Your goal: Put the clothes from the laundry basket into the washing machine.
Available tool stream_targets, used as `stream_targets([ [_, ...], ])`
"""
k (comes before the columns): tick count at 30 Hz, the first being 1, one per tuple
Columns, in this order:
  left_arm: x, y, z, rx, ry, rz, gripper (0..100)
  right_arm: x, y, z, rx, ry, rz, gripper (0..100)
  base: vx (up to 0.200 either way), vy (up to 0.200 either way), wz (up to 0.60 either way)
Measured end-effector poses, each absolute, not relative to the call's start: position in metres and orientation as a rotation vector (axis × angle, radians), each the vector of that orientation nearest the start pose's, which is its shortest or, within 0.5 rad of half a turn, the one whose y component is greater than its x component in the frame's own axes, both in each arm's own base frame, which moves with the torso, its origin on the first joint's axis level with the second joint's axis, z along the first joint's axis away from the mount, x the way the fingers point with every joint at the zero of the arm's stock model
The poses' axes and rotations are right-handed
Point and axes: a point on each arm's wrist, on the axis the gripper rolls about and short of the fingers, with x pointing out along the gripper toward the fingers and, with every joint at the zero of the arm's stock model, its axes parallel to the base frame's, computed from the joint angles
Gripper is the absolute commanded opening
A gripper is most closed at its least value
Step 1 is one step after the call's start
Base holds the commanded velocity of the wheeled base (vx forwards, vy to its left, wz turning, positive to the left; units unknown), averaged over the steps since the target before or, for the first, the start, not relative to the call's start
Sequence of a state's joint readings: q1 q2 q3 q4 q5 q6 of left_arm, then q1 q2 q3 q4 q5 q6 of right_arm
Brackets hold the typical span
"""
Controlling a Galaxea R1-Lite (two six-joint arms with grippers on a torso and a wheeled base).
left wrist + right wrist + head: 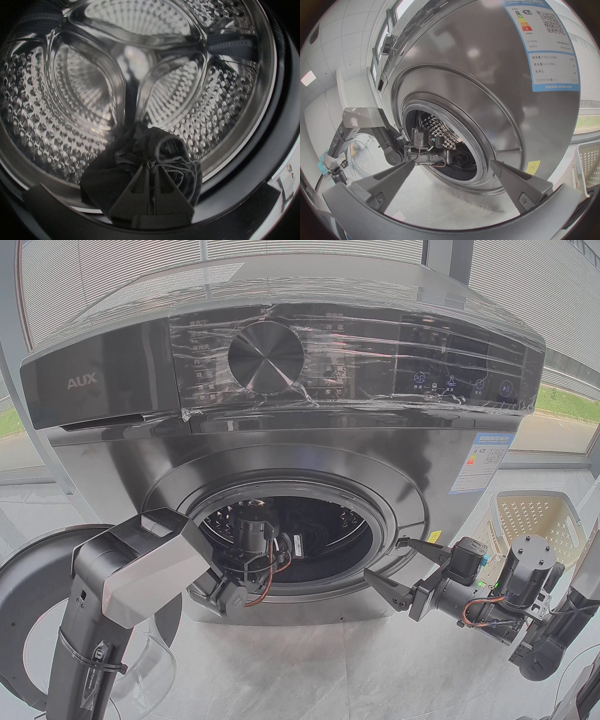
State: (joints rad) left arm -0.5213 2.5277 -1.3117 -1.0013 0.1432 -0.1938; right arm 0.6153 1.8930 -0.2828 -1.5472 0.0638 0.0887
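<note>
Progress: near the end, by my reading | dark garment (103,178) inside drum (78,109) of washing machine (312,446), pinched by left gripper (151,164) (not yet released) | right gripper (382,557) spread, holding nothing, beside the opening | laundry basket (537,515) looks bare where visible.

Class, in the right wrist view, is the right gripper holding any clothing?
No: the right gripper hangs open and empty before the washing machine.

Washing machine (281,446), laundry basket (539,515) on tiled floor (350,671)
</note>
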Motion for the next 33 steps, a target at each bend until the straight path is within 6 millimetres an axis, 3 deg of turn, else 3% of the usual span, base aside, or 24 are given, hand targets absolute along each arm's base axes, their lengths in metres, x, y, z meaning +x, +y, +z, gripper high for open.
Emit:
stream_targets([
  [7,0.440,-0.239,0.033,-0.177,0.080,-0.284,0,0.217,0.156,0.102,0.071,0.083,0.678,100,0.000,0.000,0.00],
  [19,0.452,-0.240,0.025,-0.187,0.041,-0.256,0,0.217,0.156,0.103,0.072,0.078,0.679,100,0.000,0.000,0.00],
  [20,0.453,-0.240,0.025,-0.189,0.036,-0.256,100,0.217,0.156,0.103,0.072,0.078,0.679,100,0.000,0.000,0.00],
  [27,0.461,-0.237,0.028,-0.204,-0.005,-0.246,100,0.217,0.156,0.103,0.072,0.079,0.679,100,0.000,0.000,0.00],
  [33,0.447,-0.235,0.018,-0.183,0.064,-0.250,100,0.217,0.156,0.103,0.071,0.081,0.679,100,0.000,0.000,0.00],
])
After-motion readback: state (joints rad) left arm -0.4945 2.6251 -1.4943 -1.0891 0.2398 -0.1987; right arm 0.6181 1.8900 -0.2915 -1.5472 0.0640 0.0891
